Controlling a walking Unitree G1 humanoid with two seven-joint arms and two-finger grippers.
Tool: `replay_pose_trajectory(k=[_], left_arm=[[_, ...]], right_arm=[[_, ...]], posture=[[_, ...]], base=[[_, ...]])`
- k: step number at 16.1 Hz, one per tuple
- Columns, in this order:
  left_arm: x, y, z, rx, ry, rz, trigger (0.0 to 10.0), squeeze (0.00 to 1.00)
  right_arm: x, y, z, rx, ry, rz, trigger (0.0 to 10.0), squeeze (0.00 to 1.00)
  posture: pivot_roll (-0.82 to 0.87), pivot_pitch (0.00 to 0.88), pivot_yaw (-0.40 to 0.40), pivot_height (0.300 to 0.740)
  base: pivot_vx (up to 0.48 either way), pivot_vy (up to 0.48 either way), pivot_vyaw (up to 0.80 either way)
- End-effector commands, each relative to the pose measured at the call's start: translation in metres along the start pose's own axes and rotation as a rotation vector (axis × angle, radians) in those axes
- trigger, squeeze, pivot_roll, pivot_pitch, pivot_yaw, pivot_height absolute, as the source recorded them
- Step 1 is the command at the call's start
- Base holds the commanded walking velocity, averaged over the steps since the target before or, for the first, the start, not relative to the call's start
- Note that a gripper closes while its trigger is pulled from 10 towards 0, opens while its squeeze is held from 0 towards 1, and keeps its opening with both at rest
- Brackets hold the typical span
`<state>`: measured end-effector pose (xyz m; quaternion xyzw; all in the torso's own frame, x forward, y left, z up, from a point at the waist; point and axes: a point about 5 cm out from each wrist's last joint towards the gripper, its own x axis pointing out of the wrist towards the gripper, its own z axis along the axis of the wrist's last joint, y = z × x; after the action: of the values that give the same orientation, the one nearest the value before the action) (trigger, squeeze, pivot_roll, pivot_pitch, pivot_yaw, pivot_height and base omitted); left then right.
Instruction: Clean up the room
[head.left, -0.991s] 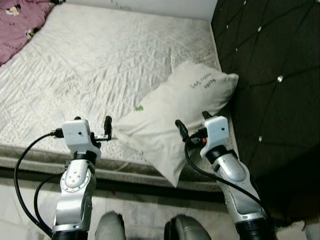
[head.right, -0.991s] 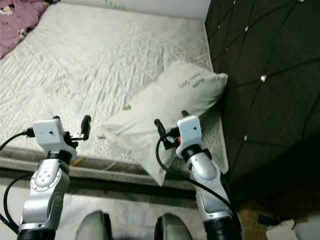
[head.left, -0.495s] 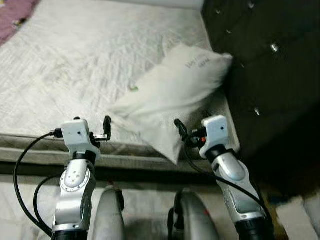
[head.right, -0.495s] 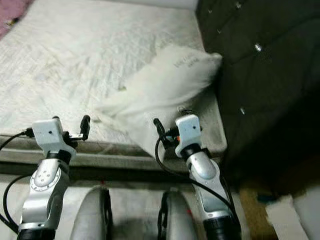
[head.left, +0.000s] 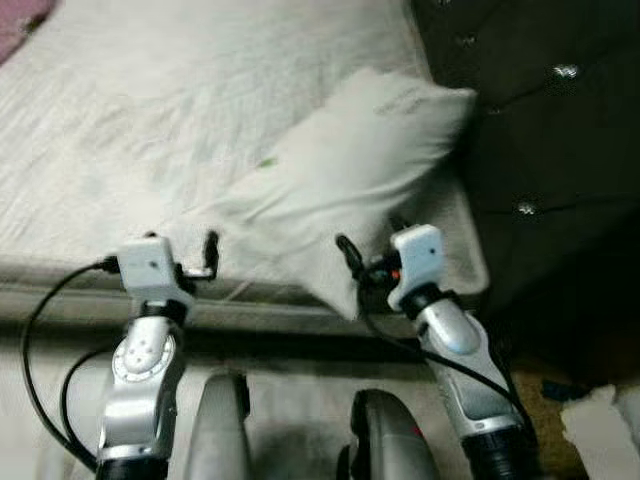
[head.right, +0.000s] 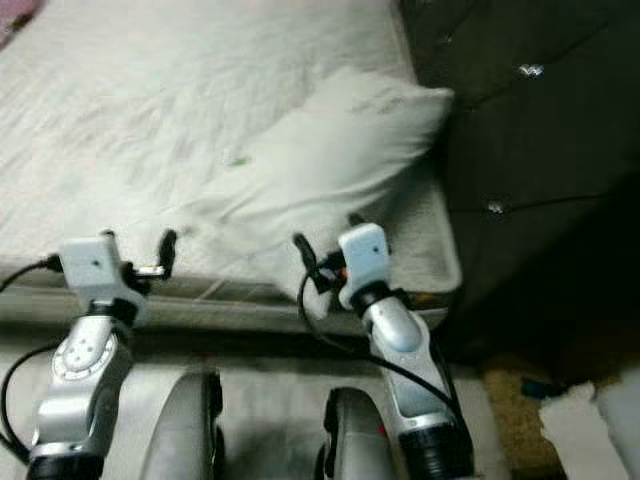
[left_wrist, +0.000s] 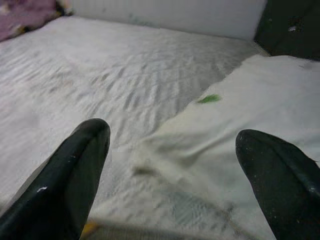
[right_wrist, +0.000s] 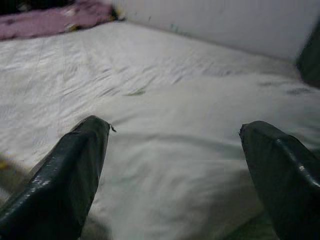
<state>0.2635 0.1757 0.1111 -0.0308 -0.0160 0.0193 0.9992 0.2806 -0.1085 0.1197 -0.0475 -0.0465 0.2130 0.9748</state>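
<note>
A white pillow lies aslant on the quilted white mattress, its far end against the dark tufted headboard. My right gripper hovers open over the pillow's near corner at the bed's edge; in the right wrist view the pillow spreads between its fingers. My left gripper is open over the mattress edge, just left of the pillow's low corner. Neither holds anything.
A pink blanket lies at the far left of the bed. A white wall runs behind the mattress. Pale paper or cloth sits on the brown floor at the lower right. My own legs stand by the bed frame.
The whole picture has shifted and blurred, so the camera moved; the pillow looks slightly nearer. Both arms have come down with the grippers open and empty.
</note>
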Motion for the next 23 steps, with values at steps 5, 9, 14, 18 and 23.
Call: replay_pose_trajectory(k=[5,9,14,18,23], left_arm=[[0.0021,-0.01,0.0014,-0.016,-0.008,-0.035,10.0,0.0],[0.0038,-0.0101,-0.001,-0.026,0.013,-0.012,10.0,0.0],[0.0051,-0.0099,-0.0007,-0.027,0.015,-0.014,10.0,0.0],[0.0057,-0.0112,-0.0007,-0.027,0.022,-0.018,10.0,0.0],[0.0065,-0.0113,-0.0011,-0.024,0.029,-0.017,10.0,0.0]], right_arm=[[-0.0032,-0.0054,-0.0037,-0.015,0.013,-0.011,10.0,0.0],[-0.0026,-0.005,-0.0042,-0.008,0.011,-0.011,10.0,0.0],[-0.0018,-0.0009,-0.0043,-0.046,0.011,0.012,10.0,0.0],[0.0008,-0.005,-0.0064,-0.032,0.024,-0.003,10.0,0.0],[0.0009,-0.0023,-0.0082,-0.02,0.035,0.015,10.0,0.0]], posture=[[0.0,0.123,-0.058,0.632],[0.0,0.13,-0.058,0.632],[0.0,0.132,-0.054,0.632],[0.01,0.136,-0.052,0.632],[0.01,0.143,-0.051,0.582]], base=[[0.434,0.0,0.0],[0.0,0.0,0.0],[0.0,0.0,0.63],[0.0,0.0,0.19],[0.0,0.0,0.0]])
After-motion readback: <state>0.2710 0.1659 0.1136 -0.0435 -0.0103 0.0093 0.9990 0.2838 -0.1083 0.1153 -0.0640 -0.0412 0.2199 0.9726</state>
